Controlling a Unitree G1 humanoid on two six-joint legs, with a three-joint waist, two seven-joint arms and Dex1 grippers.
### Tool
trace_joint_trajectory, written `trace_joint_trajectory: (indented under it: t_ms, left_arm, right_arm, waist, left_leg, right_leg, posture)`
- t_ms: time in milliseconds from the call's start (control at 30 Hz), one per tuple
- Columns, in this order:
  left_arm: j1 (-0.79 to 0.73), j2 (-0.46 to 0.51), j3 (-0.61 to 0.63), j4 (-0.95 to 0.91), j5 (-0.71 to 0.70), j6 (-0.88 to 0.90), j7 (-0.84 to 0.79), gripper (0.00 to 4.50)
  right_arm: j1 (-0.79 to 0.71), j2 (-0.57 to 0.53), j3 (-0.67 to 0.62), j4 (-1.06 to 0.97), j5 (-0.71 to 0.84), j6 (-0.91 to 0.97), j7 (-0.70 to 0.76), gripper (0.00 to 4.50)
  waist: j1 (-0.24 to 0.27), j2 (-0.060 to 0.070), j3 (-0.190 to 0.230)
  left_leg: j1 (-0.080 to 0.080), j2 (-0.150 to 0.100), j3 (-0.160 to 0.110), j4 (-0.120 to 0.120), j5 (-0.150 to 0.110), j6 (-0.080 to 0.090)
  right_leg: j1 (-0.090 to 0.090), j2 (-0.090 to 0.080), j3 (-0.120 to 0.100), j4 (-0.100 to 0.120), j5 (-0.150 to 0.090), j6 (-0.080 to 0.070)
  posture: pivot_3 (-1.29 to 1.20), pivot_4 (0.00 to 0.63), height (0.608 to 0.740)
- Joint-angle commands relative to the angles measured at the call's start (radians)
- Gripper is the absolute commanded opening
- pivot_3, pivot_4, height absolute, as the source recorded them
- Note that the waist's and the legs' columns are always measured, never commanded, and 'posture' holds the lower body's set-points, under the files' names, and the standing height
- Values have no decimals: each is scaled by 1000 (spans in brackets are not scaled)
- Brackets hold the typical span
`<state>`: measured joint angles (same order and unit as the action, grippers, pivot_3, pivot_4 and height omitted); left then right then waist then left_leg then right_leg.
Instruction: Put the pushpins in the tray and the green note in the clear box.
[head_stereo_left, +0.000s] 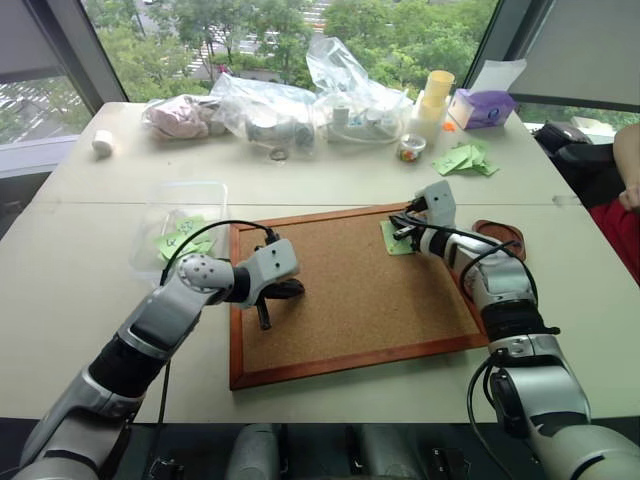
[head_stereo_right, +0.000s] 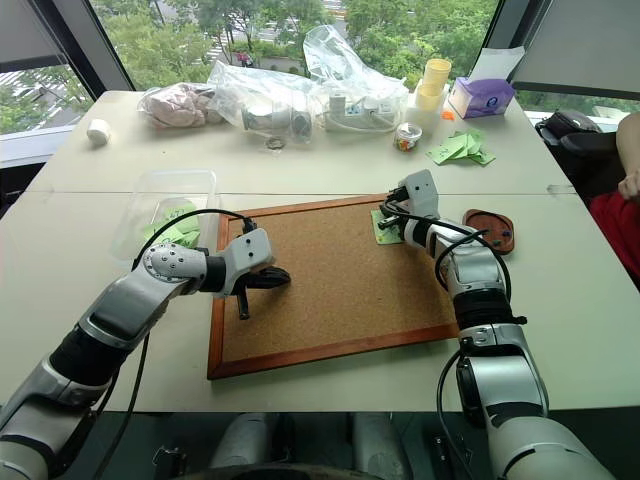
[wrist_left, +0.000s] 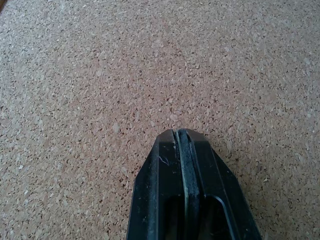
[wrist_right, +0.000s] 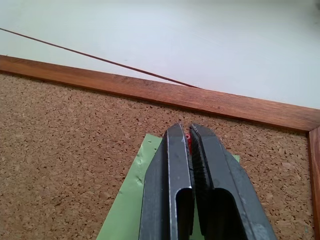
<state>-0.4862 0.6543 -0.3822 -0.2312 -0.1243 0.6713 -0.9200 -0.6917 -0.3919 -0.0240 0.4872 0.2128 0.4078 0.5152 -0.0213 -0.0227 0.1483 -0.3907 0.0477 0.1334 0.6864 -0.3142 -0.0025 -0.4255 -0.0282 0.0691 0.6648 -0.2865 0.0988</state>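
Note:
The green note (head_stereo_left: 391, 240) lies on the cork board near its far right corner. My right gripper (head_stereo_left: 403, 232) sits over the note, its fingers (wrist_right: 172, 165) shut on a red pushpin (wrist_right: 188, 140) that shows as a red speck between the tips. The tray (head_stereo_left: 507, 237) rests on the table just right of the board, beyond my right wrist. The clear box (head_stereo_left: 178, 200) stands left of the board with some green notes inside. My left gripper (head_stereo_left: 293, 290) is shut with nothing in it, low over the bare cork near the board's left side.
The wood-framed cork board (head_stereo_left: 345, 290) fills the middle of the table. At the back lie clear plastic bags (head_stereo_left: 300, 105), yellow cups (head_stereo_left: 433, 100), a purple box (head_stereo_left: 483, 107) and a bunch of green notes (head_stereo_left: 465, 158). A person (head_stereo_left: 628, 160) sits at the right edge.

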Motion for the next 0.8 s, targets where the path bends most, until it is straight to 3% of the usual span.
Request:
trace_joint_trajectory:
  t_ms: [33, 400, 600, 800]
  left_arm:
    - [33, 25, -56, 20, 33, 36, -20, 0]
    - [42, 36, -42, -7, 22, 11, -56, 0]
    - [18, 89, -15, 55, 41, -172, -142, 0]
    - [-22, 36, 16, 107, -10, -226, -190, 0]
  right_arm:
    - [-17, -6, -64, -55, 23, -39, -18, 91]
    - [21, -15, -123, -133, 43, -1, -33, 91]
    - [98, -140, -206, -231, 44, 87, -65, 91]
    - [151, -198, -257, -274, 54, 207, -109, 91]
  waist:
    - [0, 0, 0]
    - [-11, 2, -1]
    - [-17, 2, -1]
    - [-23, 3, -1]
  left_leg:
    - [0, 0, 0, 0, 0, 0]
    - [1, 1, 0, -1, 0, 0]
    - [0, 0, 0, -2, 0, 0]
    - [1, 1, 1, -2, 0, -1]
  right_leg:
    - [0, 0, 0, 0, 0, 0]
    - [0, 1, 0, 0, 0, 0]
    - [0, 0, 0, -1, 0, 0]
    - [0, 1, 1, 0, 0, 0]
  posture:
    - [0, 150, 738]
    - [0, 150, 738]
    - [0, 150, 738]
    - [0, 150, 738]
